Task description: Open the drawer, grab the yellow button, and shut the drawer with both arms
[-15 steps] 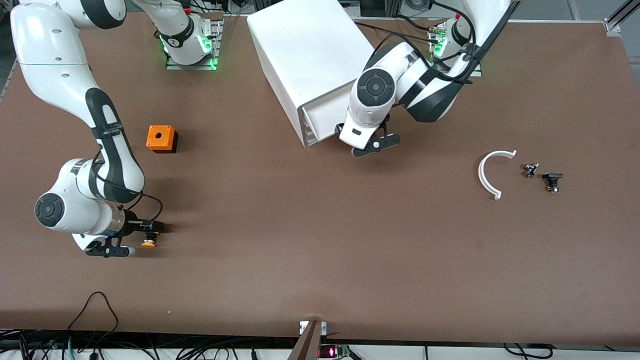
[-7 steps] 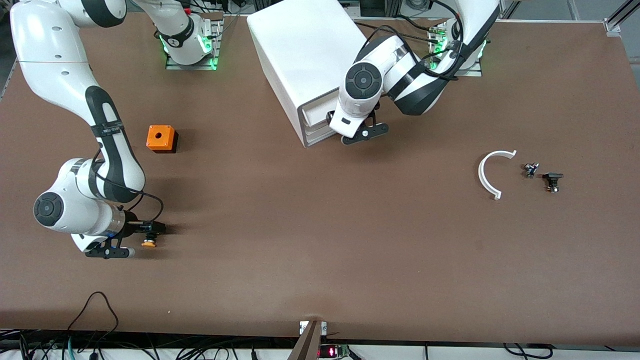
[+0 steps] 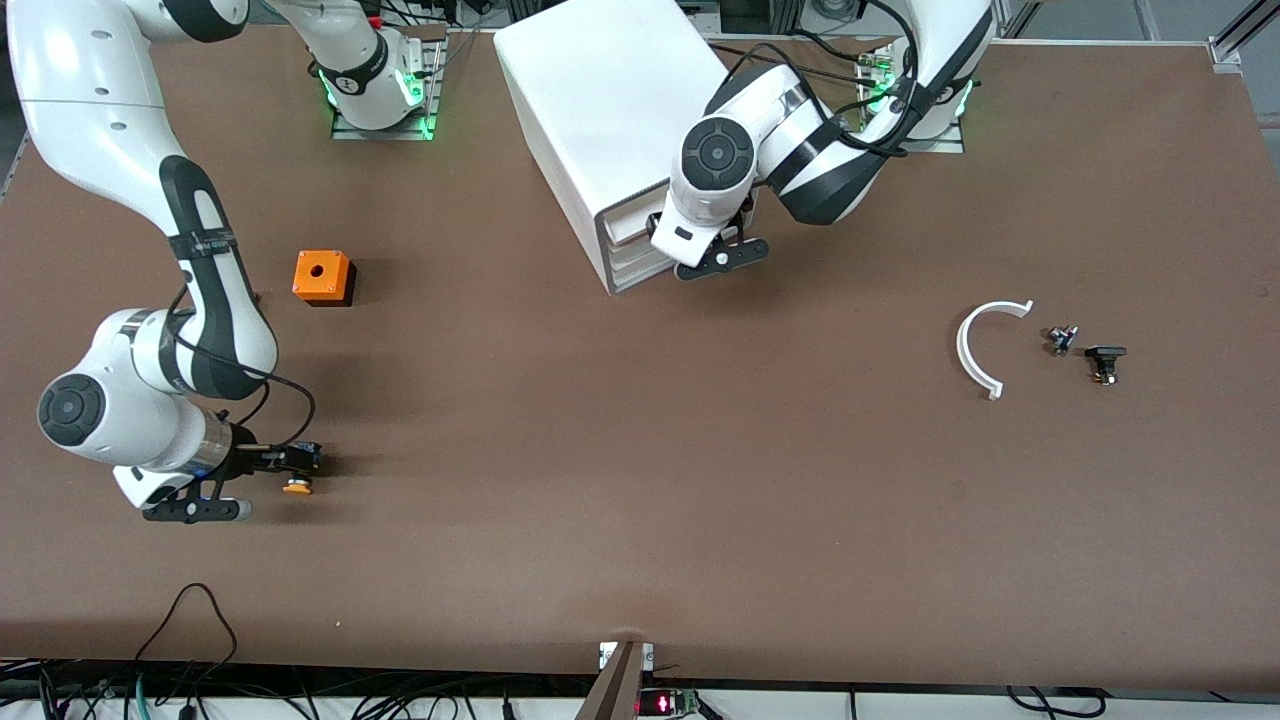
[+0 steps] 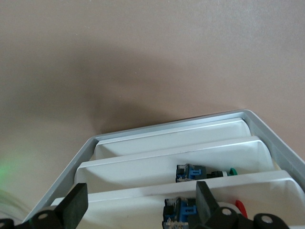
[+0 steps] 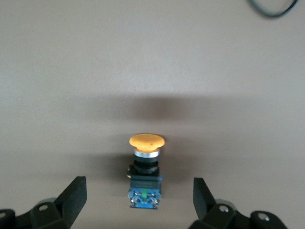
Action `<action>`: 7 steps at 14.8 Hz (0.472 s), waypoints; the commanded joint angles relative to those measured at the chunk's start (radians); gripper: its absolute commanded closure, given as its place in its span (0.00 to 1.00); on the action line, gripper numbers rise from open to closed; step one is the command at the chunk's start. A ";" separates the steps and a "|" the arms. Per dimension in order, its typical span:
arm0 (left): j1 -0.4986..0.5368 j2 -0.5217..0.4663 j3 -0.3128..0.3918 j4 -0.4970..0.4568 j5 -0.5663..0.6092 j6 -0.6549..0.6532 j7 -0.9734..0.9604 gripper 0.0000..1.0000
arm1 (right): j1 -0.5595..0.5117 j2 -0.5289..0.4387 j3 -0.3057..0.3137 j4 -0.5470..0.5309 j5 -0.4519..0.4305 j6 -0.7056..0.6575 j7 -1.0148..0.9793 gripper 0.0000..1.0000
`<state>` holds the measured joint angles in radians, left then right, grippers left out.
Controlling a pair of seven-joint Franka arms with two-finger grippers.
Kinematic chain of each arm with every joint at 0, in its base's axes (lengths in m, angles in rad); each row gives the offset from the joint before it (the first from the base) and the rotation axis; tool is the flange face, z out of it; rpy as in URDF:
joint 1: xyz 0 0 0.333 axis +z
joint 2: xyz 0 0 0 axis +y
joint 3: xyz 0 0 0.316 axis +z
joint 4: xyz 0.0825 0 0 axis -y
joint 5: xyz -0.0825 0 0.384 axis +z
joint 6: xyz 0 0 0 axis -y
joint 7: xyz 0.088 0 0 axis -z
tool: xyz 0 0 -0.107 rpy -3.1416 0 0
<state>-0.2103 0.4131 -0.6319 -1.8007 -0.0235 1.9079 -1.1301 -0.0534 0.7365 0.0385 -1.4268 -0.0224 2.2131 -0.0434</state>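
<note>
The button [image 3: 296, 487] [image 5: 145, 167], orange cap on a black and blue body, rests on the table near the right arm's end. My right gripper [image 3: 292, 468] [image 5: 139, 193] is raised above it and open. Its fingers stand wide above the blue base without touching it. My left gripper [image 3: 662, 240] [image 4: 140, 200] is open against the front of the white cabinet [image 3: 610, 90]. The drawer [image 3: 625, 228] [image 4: 119, 200] sticks out only a little from the cabinet's front. The left wrist view looks down into the stepped drawers.
An orange cube with a hole [image 3: 322, 277] sits farther from the front camera than the button. A white curved piece [image 3: 975, 350] and two small black-and-silver parts [image 3: 1061, 339] [image 3: 1105, 362] lie toward the left arm's end. Blue-bodied parts [image 4: 202, 171] lie in the drawers.
The left gripper has pushed the drawer most of the way into the cabinet. The right gripper has opened fully and drawn back from the button, which stays on the table.
</note>
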 commanded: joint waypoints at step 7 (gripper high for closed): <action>0.000 -0.004 -0.032 -0.017 -0.059 -0.026 -0.005 0.01 | 0.026 -0.268 0.024 -0.026 -0.024 -0.347 0.148 0.01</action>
<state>-0.2107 0.4149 -0.6484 -1.8081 -0.0546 1.9037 -1.1309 -0.0246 0.5535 0.0451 -1.4235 -0.0428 1.9411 0.0713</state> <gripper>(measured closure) 0.004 0.004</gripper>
